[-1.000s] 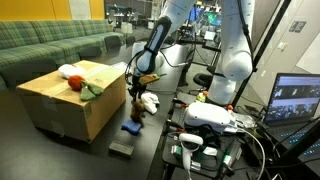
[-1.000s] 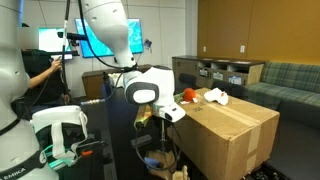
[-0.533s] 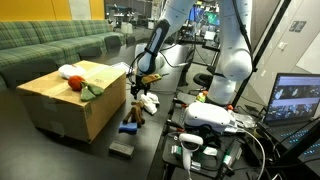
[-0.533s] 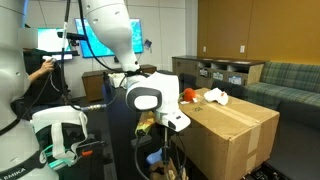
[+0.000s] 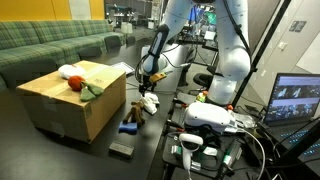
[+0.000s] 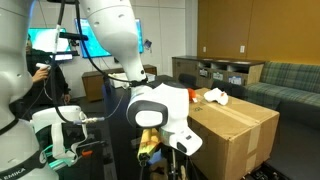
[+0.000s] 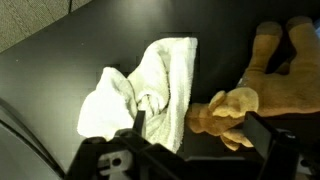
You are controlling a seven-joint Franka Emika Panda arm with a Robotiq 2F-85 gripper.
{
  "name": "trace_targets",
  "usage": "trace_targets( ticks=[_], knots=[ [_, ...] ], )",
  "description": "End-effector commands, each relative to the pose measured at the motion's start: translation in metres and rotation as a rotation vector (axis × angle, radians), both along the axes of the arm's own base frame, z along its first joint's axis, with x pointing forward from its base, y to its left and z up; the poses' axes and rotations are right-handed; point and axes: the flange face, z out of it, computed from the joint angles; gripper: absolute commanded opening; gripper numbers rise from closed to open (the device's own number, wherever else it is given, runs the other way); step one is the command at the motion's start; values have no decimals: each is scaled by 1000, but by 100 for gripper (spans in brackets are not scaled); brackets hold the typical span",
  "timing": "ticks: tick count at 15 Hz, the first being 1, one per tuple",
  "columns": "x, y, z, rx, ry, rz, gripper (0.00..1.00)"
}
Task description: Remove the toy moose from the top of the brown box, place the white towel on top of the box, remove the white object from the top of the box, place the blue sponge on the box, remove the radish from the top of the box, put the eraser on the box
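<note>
**Once the Jaws Spread, the Moose Was Off the Box**

While the brown box point(image 5: 60, 105) sat off to one side of the gripper point(image 5: 143, 82), its flat top shut so that nothing inside could be told, the arm point(image 5: 160, 45) hung over the dark table point(image 7: 60, 65). Within the last second the jaws had gone from gripping to spread wide, and the gripper had sunk a little. In the wrist view the fingers point(image 7: 135, 125) stood well apart with nothing pinched between them.

Directly beneath them lay the white towel point(image 7: 150, 85), crumpled. Against it, on the far finger's side, lay the toy moose point(image 7: 262, 75), released on the table. That likely closed the first step, and the towel, right under the gripper, looked the next thing to take.

On the box top, well apart from the gripper, sat the radish point(image 5: 73, 82) and just beyond it the white object point(image 5: 66, 70). Below the gripper, on the table, lay the blue sponge point(image 5: 129, 128), and past it the eraser point(image 5: 121, 148).
</note>
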Motion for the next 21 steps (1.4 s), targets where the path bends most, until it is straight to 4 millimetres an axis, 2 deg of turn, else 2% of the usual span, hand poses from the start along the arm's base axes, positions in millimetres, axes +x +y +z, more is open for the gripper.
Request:
trace_targets(
  ticks=[1, 6, 11, 16, 21],
  knots=[
    [3, -23, -23, -19, 3, 66, 100],
    [-4, -51, -67, 17, 61, 108, 100],
    [-7, -75, -100, 61, 100, 124, 100],
    [-7, -78, -122, 104, 124, 148, 97],
    [-5, -70, -140, 129, 134, 145, 81]
  ],
)
